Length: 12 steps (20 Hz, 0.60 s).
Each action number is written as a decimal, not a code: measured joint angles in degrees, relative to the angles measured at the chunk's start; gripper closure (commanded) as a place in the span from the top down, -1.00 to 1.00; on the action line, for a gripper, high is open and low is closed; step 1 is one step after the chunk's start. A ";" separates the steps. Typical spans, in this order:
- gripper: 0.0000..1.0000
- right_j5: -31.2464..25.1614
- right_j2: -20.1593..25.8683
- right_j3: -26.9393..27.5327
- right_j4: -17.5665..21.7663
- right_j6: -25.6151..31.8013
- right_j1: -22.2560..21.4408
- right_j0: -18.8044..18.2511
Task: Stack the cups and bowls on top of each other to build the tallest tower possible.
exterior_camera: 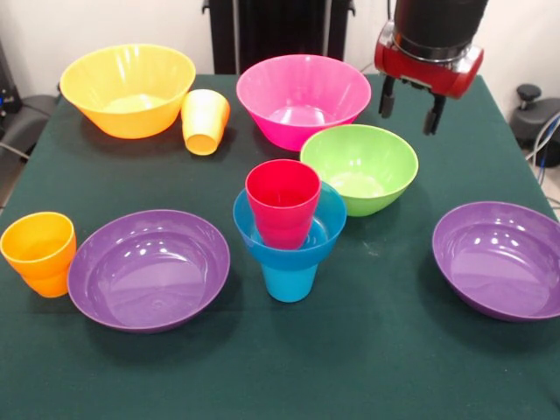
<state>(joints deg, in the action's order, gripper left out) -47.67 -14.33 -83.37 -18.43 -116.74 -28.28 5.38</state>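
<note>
The tower stands in the middle of the table: a blue cup (290,280) at the bottom, a small blue bowl (325,229) on it, and a red cup (283,201) upright in the bowl. The lime green bowl (360,166) sits on the table just behind and right of it, apart from the tower. My gripper (410,107) hangs open and empty above the table behind the green bowl, right of the pink bowl (303,98). A yellow cup (205,121) lies tilted against the orange-yellow bowl (128,88). An orange cup (39,252) stands at the front left.
Two purple bowls sit near the front, one at left (149,268) and one at right (500,259). The green table (289,367) reaches the front edge. A black pedestal (278,31) stands behind the table.
</note>
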 measured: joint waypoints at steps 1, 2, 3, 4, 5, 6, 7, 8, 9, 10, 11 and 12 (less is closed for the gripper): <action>1.00 0.29 -0.02 -0.01 0.01 -0.08 0.11 0.01; 1.00 0.64 -0.02 -0.01 0.00 -0.20 0.24 0.01; 1.00 1.06 -0.04 -0.01 0.00 -0.34 0.40 0.02; 1.00 1.49 -0.05 -0.04 0.00 -0.46 0.56 0.02; 1.00 1.95 -0.05 -0.07 -0.01 -0.55 0.75 0.02; 1.00 2.75 -0.05 -0.25 -0.02 -0.72 1.08 0.08; 1.00 3.04 -0.07 -0.37 -0.01 -0.80 1.21 0.14; 1.00 3.39 -0.08 -0.58 -0.01 -0.91 1.32 0.23; 1.00 3.52 -0.09 -0.68 -0.01 -0.97 1.35 0.27; 1.00 4.13 -0.12 -1.15 -0.01 -1.24 1.38 0.48; 1.00 4.47 -0.15 -1.38 -0.01 -1.38 1.38 0.62; 1.00 4.83 -0.17 -1.57 -0.01 -1.52 1.38 0.76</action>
<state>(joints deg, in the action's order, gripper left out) -42.84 -14.50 -84.93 -18.45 -118.25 -26.90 6.13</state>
